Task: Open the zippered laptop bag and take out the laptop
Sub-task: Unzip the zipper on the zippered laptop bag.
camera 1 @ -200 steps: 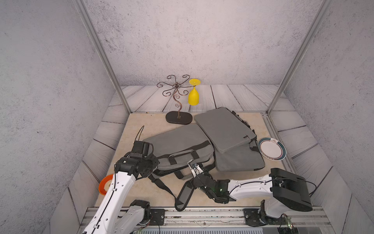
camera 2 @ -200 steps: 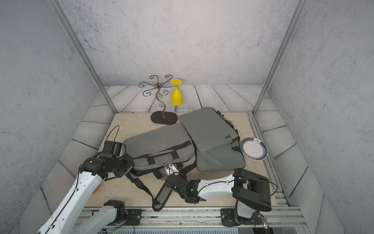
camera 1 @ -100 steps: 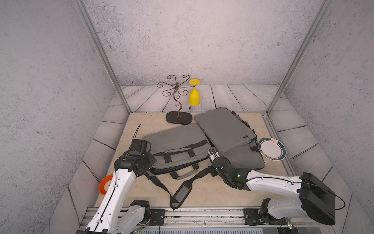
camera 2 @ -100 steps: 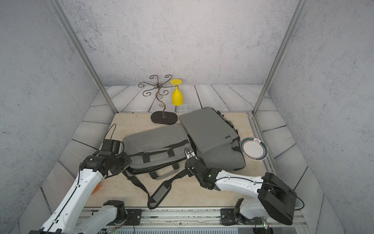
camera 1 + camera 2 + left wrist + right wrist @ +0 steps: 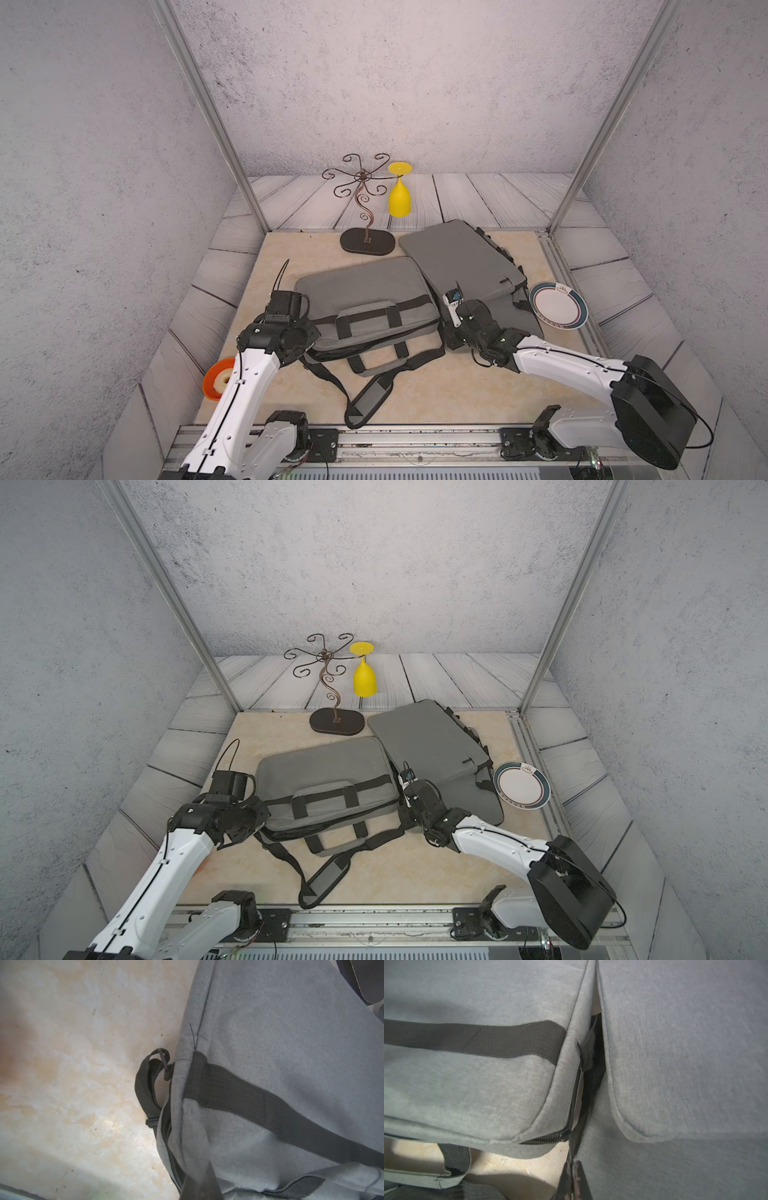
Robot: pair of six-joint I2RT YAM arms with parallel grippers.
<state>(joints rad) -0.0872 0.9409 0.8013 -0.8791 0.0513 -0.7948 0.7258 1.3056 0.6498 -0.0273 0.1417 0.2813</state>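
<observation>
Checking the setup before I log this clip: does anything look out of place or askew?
An orange bowl stands on the tabletop, right at its left edge. The shoulder strap of the front bag trails to the tabletop's front edge. A second gray bag lies askew over another gray piece.

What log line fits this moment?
left gripper: shut on laptop bag left end | right gripper: shut on zipper pull, right corner | laptop: not visible
</observation>
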